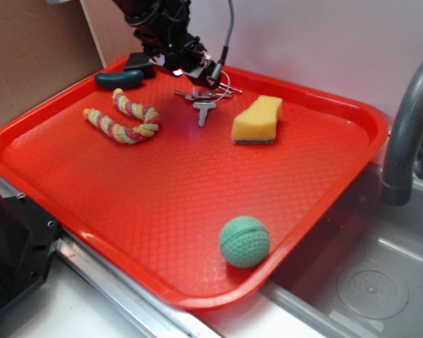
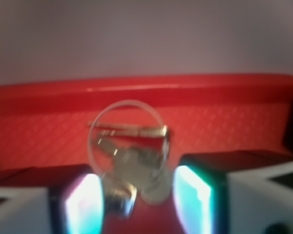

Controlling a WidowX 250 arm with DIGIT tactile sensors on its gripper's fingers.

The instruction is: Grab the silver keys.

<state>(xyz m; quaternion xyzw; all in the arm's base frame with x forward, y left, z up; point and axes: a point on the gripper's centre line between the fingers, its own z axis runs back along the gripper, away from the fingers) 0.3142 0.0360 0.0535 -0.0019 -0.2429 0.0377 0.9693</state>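
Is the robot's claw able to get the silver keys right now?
Probably yes. The gripper is open with the silver keys lying between its fingers, and nothing on the red tray blocks them.

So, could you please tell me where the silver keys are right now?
In the exterior view, the bunch of flat silver metal keys lies at the far side of the red plastic tray, just left of the yellow sponge, under the gripper.

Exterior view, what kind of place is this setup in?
Probably a kitchen sink area used as a robot test bench: a grey faucet curves over a steel sink basin with a drain, and a red tray of assorted small objects sits on the counter beside it.
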